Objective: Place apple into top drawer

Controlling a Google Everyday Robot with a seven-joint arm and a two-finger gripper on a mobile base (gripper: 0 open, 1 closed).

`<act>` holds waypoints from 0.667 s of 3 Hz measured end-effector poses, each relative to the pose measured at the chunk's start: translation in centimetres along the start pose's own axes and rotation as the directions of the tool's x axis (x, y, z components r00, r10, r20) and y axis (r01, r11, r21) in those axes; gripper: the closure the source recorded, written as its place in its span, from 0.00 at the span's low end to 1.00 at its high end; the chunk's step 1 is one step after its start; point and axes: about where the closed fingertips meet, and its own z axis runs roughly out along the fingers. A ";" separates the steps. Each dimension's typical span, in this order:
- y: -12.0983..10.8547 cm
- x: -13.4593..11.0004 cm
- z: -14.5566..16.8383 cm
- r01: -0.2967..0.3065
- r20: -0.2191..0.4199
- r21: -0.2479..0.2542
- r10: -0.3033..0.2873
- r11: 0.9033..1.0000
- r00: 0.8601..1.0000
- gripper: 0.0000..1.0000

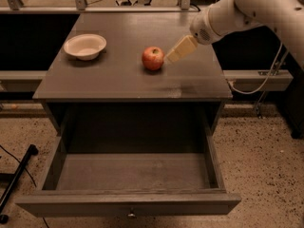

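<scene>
The red apple (pixel 153 58) with yellowish patches sits on the grey cabinet top (pixel 118 75), near its middle. My gripper (pixel 170 57) comes in from the upper right on the white arm; its cream fingers point down-left and the tip is right beside the apple's right side. The top drawer (pixel 128 172) is pulled fully open below the cabinet top and holds nothing. Its front panel carries a small round metal knob (pixel 131 215).
A cream shallow bowl (pixel 85 46) stands on the cabinet top at the left. A black pole (pixel 16 179) lies on the speckled floor at the lower left. A white cable (pixel 259 82) hangs at the right beside a low shelf.
</scene>
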 end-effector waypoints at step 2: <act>1.1 0.9 8.1 -0.091 0.096 -0.131 0.104 0.987 0.990 0.00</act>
